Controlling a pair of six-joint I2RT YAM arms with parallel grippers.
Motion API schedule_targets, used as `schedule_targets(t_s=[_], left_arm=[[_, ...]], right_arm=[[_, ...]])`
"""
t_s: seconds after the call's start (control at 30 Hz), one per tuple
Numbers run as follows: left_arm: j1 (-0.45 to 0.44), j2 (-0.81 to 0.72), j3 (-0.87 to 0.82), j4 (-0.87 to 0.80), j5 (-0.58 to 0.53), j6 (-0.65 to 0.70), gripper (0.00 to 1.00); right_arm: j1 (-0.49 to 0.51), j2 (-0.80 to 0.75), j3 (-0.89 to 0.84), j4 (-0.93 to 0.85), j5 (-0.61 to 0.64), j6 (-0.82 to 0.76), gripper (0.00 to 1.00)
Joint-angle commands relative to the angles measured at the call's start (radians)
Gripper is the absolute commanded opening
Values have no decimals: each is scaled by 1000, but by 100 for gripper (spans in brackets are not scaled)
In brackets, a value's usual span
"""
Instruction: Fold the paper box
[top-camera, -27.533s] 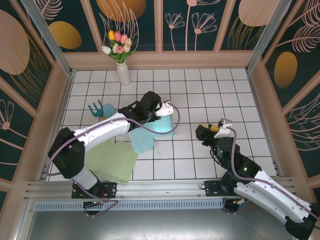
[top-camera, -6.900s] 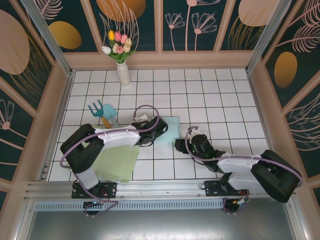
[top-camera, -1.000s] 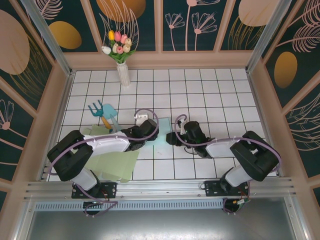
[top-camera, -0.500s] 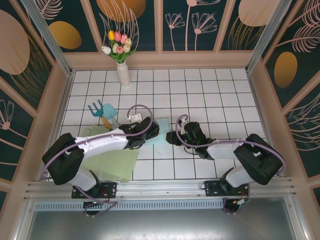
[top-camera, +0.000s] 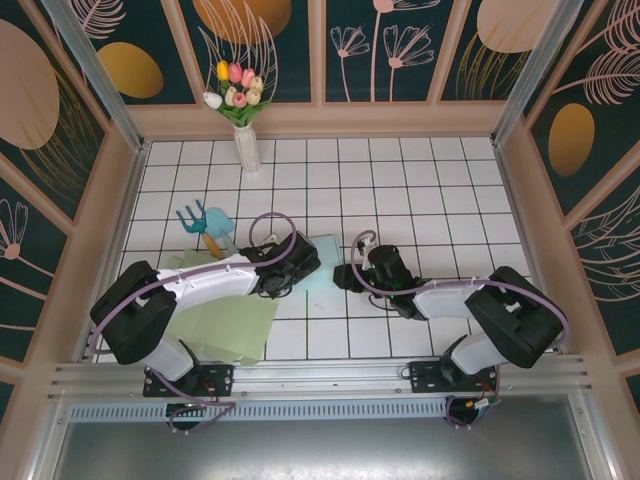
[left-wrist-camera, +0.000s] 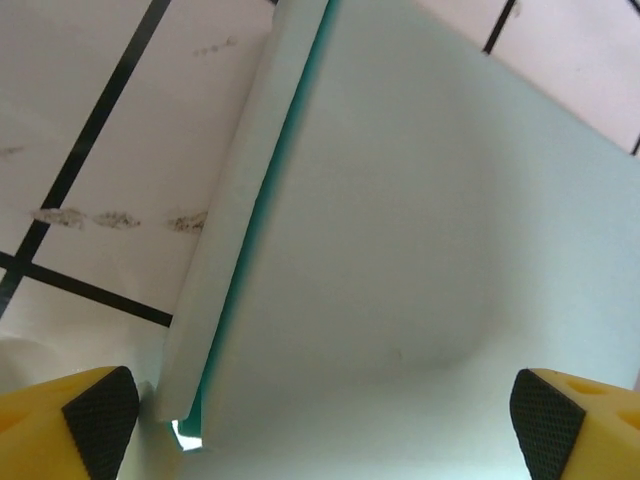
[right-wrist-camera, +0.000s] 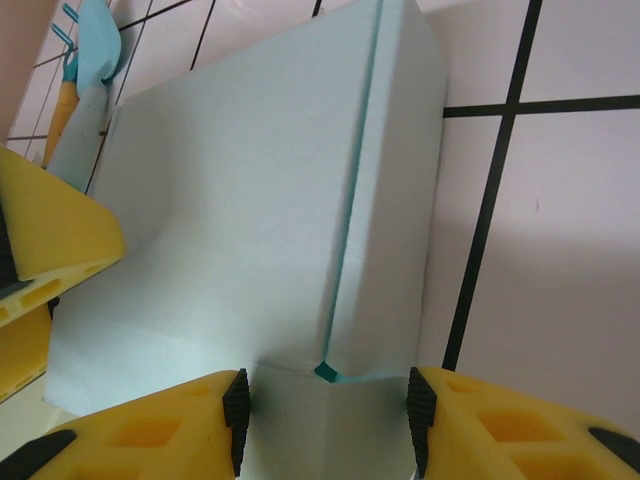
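Your left tool (top-camera: 300, 266) and right tool (top-camera: 342, 277) are flanking the box (top-camera: 325, 256), which is lying on the table (top-camera: 450, 200) near green sheets (top-camera: 225, 320).

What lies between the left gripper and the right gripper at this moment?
The pale blue paper box lies on the tiles between the left gripper and the right gripper; the top external view shows this.

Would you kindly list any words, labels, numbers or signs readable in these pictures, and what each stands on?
None can be read.
The paper box is plain pale teal.
The wall panels carry only flower patterns.
The smudges on the table are scuffs, not letters.
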Motion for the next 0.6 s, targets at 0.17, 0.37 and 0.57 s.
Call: schedule_targets(t_s=[0.17,0.37,0.57], left_arm=[[12,64,18,26,66,-47,90],[13,65,27,8,44,-46,86],[13,50,-4,-5,9,-55,85]], right_arm=[[7,11,-21,26,4,-3,49],[7,7,-27,27,6,-3,49],[7,3,-28,16,10,-3,49]])
